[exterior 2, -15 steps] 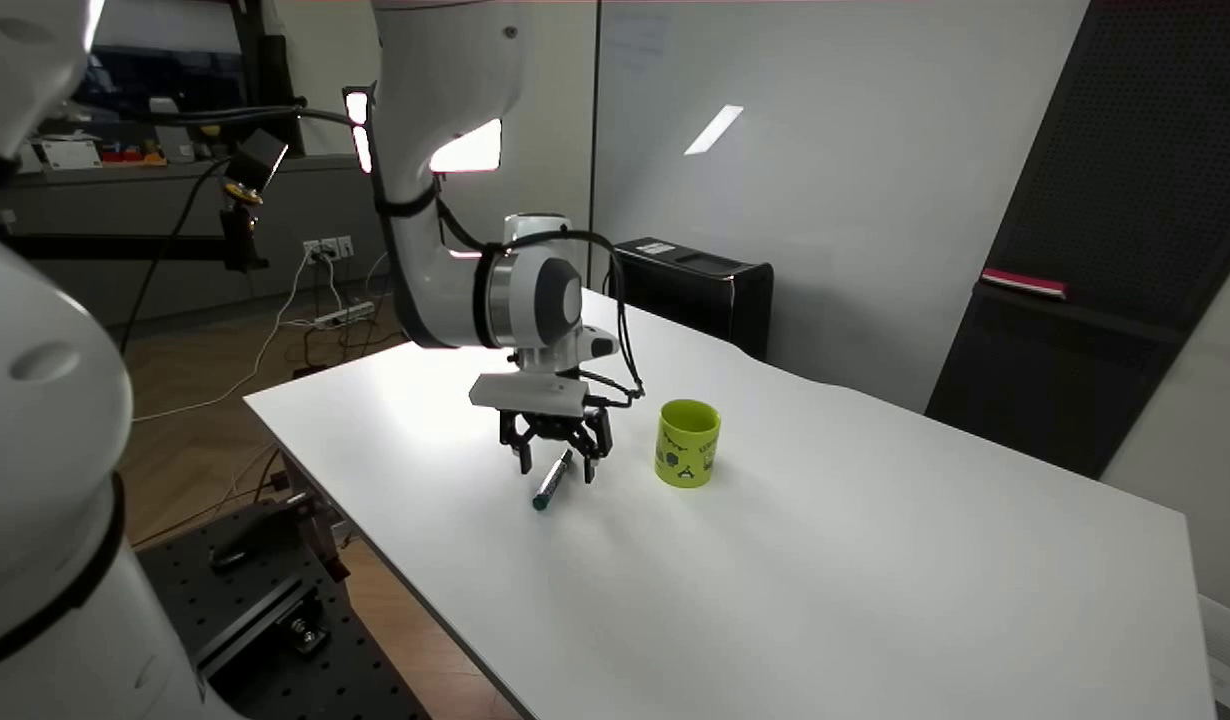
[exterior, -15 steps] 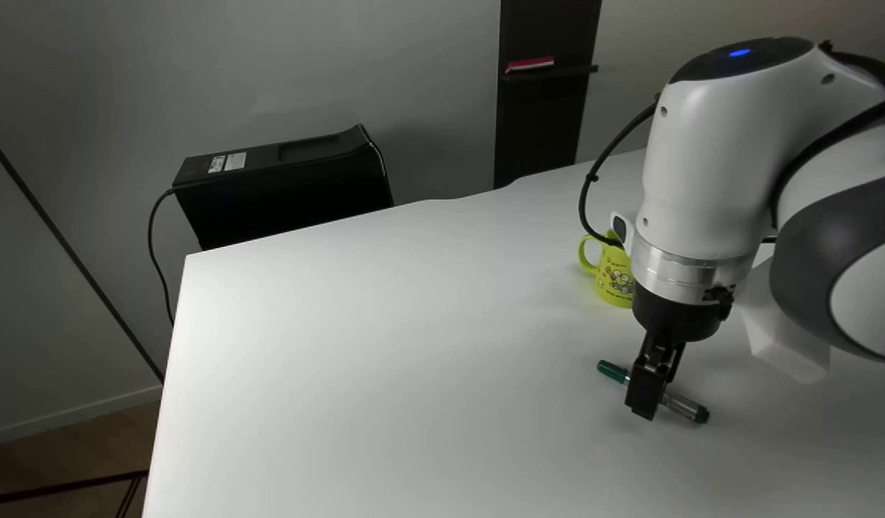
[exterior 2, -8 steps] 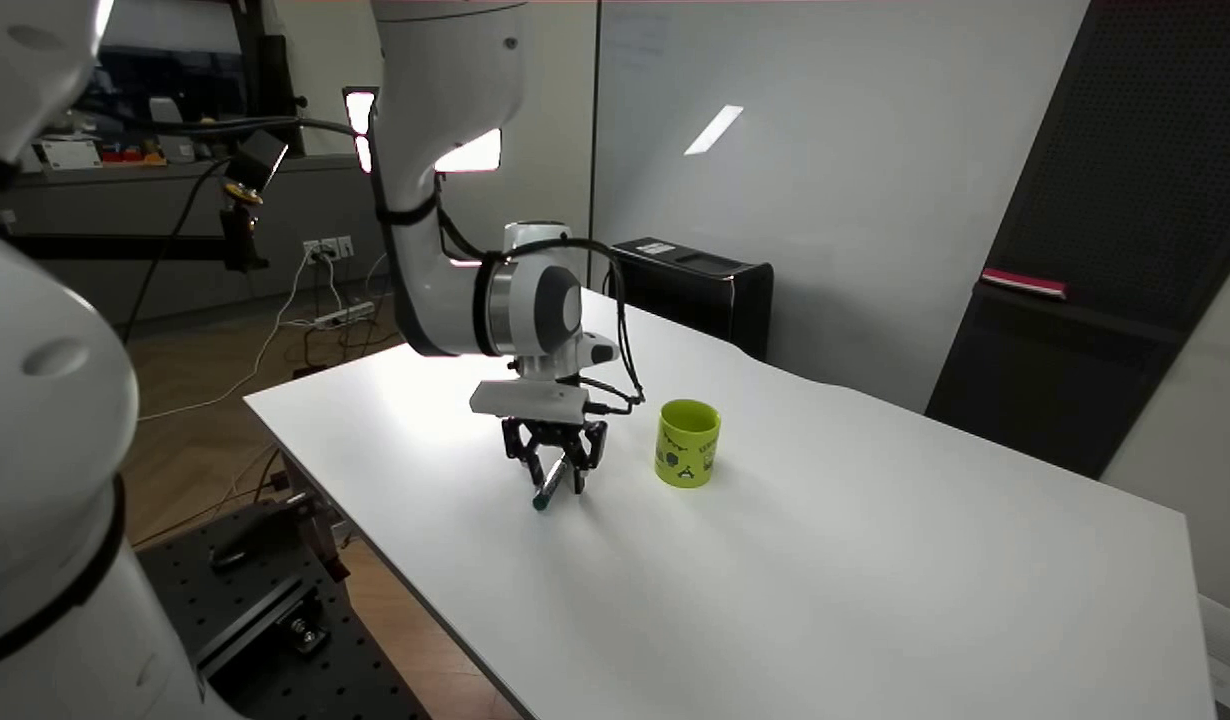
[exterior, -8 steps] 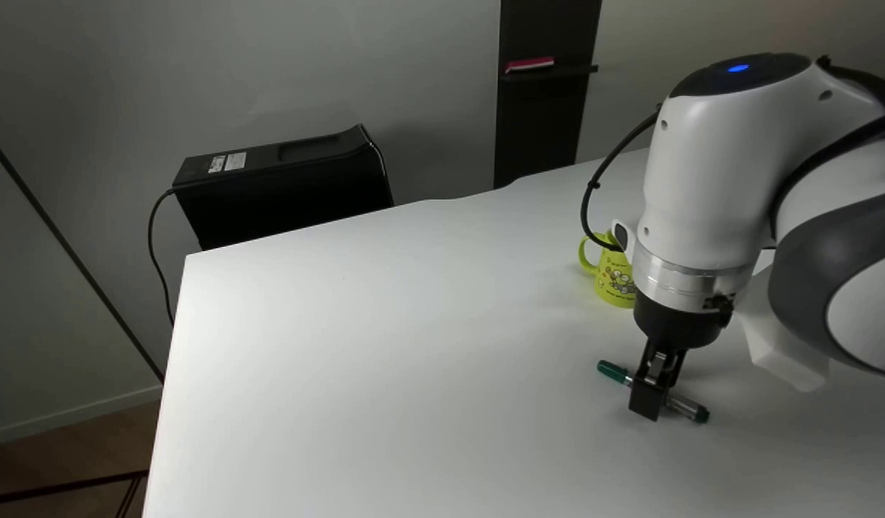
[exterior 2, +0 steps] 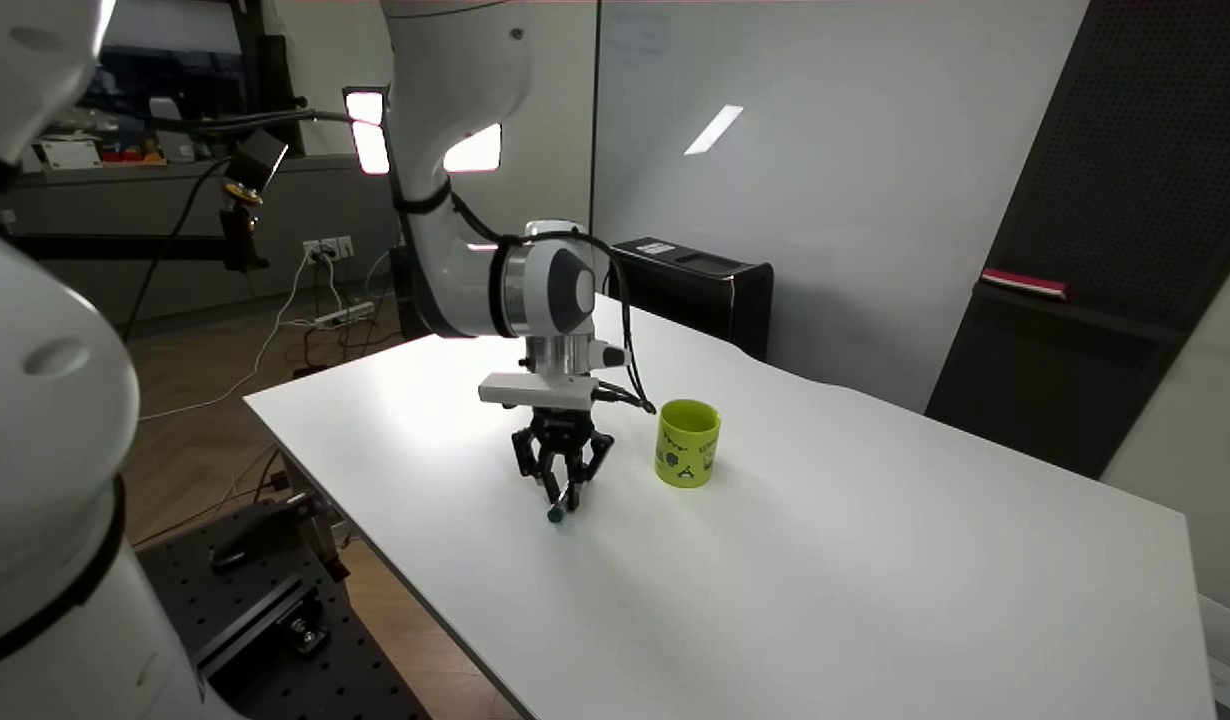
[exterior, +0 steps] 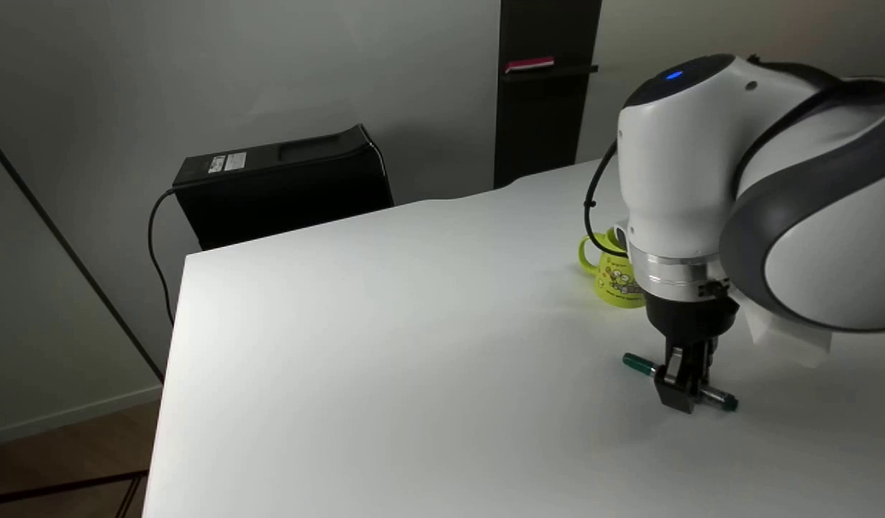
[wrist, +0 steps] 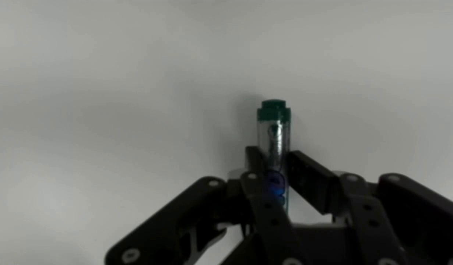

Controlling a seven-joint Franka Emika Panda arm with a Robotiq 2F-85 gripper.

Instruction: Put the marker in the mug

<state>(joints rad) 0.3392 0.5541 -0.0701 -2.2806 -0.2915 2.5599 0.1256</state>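
Green-ended marker (wrist: 274,129) tight in the tool (wrist: 274,156) — yellow-green mug (exterior 2: 687,447) upright nearby.

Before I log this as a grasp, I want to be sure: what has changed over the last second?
The gripper was open around the marker; it has now closed on it. In an exterior view, both have shifted right, while the arm above has swung left. Whether the marker has left the table, I can't tell. The mug stands where it was.
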